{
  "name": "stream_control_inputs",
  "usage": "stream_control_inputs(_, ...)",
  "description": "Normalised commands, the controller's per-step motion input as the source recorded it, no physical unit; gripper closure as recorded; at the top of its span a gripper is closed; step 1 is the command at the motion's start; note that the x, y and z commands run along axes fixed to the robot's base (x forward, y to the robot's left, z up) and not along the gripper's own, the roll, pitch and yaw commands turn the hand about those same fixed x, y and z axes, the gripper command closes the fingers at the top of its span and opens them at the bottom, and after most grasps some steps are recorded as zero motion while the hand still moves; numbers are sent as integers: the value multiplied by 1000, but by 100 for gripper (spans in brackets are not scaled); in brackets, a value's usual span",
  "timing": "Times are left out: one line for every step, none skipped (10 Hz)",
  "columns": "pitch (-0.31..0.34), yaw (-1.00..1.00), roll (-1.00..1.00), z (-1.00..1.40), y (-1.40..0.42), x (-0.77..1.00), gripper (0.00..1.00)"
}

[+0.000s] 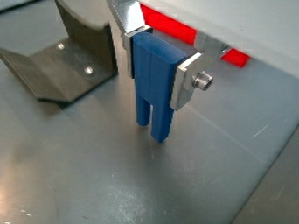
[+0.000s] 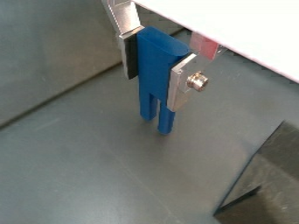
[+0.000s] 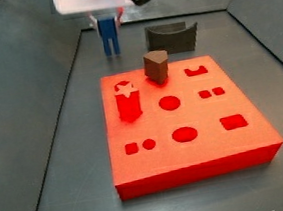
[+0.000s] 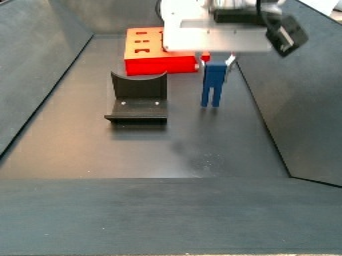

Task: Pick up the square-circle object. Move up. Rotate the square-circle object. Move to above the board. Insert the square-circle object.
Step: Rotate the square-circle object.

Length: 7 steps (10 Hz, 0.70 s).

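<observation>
Grey floor carries the board and fixture.

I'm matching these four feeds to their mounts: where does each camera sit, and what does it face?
Wrist view: on the wrist, looking down the end effector clamping the square-circle object; fixture behind.
Wrist view: on the wrist, same object, silver fingers, grey floor.
Side view: raised at the board's near edge, facing the end effector beyond it.
Side view: opposite end; board far.
Shared: the blue object, in all four.
</observation>
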Motion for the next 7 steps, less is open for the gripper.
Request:
stream_control_inputs(-31, -41, -61, -203, 14, 32, 100)
stream_control_inputs(-16, -40, -64, 0, 0, 0, 0)
stream_control_inputs(-8, -41, -65, 1000, 0, 0, 0)
stream_control_inputs(-2, -41, -65, 1000, 0, -6, 0)
stream_control_inputs(28, -42, -65, 1000, 1, -32, 0)
stream_control_inputs(35, -43, -62, 915, 5, -26, 0)
stream_control_inputs(46, -44, -58, 700, 10, -18, 0)
